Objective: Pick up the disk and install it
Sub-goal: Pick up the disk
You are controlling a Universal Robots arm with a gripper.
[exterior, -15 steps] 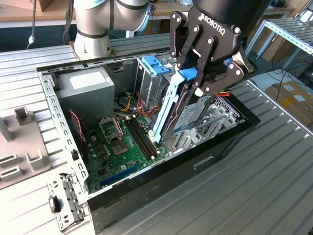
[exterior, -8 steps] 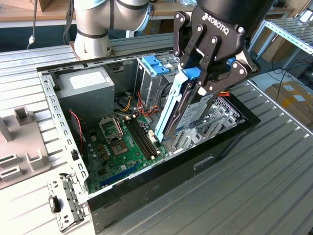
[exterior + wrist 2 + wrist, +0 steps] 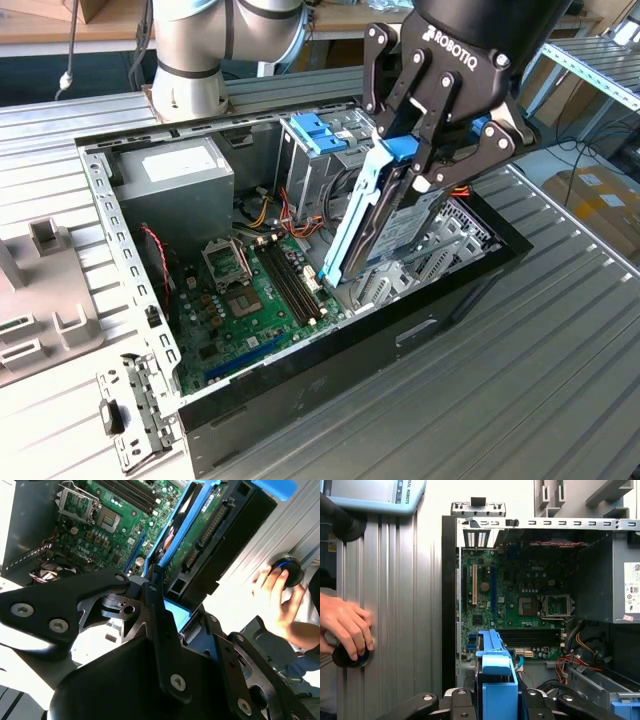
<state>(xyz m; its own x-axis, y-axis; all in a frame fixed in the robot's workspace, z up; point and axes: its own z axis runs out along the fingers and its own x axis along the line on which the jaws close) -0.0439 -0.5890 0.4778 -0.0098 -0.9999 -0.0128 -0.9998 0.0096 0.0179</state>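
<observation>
While clenching the disk [image 3: 197, 545] by its blue carrier [image 3: 352, 225] in the hand [image 3: 418, 160], holds it tilted at the case's [image 3: 100, 200] 3 o'clock side in the exterior view, low end inside, cage [image 3: 315, 150] at its 11 o'clock. Likely mid-install; calls for squaring to the cage.

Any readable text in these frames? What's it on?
gripper body: white maker's lettering, a brand name, not quoted.
power-supply box sticker: too small to read.
disk, held in the gripper: label too small to read.
motherboard: a brand name, not quoted; other fine print too small to read.
</observation>
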